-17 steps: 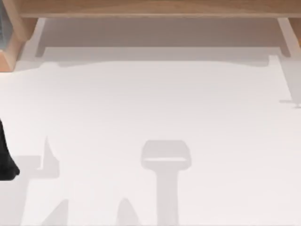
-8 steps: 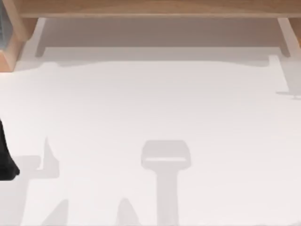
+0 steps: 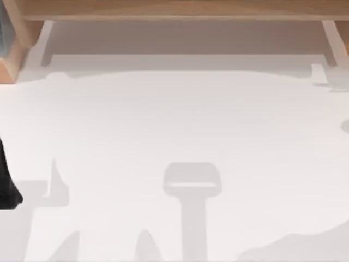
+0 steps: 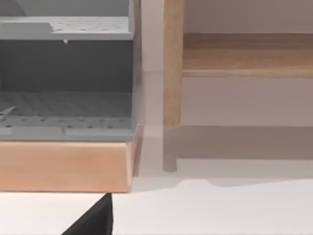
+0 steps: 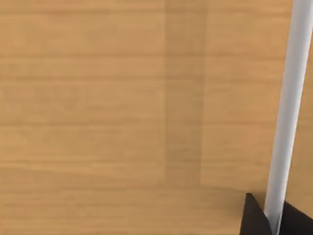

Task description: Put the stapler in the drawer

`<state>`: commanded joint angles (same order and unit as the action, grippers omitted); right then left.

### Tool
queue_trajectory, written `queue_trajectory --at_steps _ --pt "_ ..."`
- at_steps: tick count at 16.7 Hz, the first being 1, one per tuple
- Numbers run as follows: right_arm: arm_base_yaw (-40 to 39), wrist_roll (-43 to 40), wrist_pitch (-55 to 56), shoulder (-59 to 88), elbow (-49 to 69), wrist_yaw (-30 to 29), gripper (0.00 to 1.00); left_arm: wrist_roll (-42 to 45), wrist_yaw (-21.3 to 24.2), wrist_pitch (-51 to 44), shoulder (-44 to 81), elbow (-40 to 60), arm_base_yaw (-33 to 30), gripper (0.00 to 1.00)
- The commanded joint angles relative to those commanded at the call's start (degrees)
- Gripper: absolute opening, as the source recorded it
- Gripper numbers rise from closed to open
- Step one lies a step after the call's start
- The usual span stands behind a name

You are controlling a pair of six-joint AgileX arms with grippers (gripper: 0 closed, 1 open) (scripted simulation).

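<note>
At the left edge of the white worktop (image 3: 174, 125), our left arm (image 3: 6, 185) sits on the near side. From its wrist we see a dark tip of the left end effector (image 4: 93, 223) low over the worktop, and we cannot tell how far it is open. Beyond it, at the far left corner, stands a cabinet (image 4: 63, 166) with a wooden front and a grey, perforated inside. Just right of the cabinet a wooden leg (image 4: 172, 63) comes down to the worktop, and a wooden rail (image 3: 174, 10) runs from it along the far edge.

The middle of the worktop carries soft grey shadows, with a larger one spreading in at the near right corner.

On the right, the wrist view looks onto a wooden panel (image 5: 122, 98). The right end effector (image 5: 272, 223) is closed on a slim white bar: its dark fingertips (image 5: 253, 218) press on either side of the bar, which stands out away from them across the wood.
</note>
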<state>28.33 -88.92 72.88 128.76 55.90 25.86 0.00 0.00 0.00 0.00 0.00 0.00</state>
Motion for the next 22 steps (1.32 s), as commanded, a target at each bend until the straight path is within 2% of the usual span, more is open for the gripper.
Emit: queue_trajectory --at_steps 5,12,17,22 --pt "0.0 -0.1 -0.8 0.6 0.8 -0.4 0.00 0.0 0.0 0.0 0.0 0.0 0.0 1.00" --pt "-2.8 0.1 -8.3 6.4 15.0 -3.1 0.00 0.0 0.0 0.0 0.0 0.0 0.0 1.00" --pt "-3.3 0.0 -9.1 7.2 16.0 -3.7 0.00 0.0 0.0 0.0 0.0 0.0 0.0 1.00" --pt "-3.3 0.0 -9.1 7.2 16.0 -3.7 0.38 0.0 0.0 0.0 0.0 0.0 0.0 1.00"
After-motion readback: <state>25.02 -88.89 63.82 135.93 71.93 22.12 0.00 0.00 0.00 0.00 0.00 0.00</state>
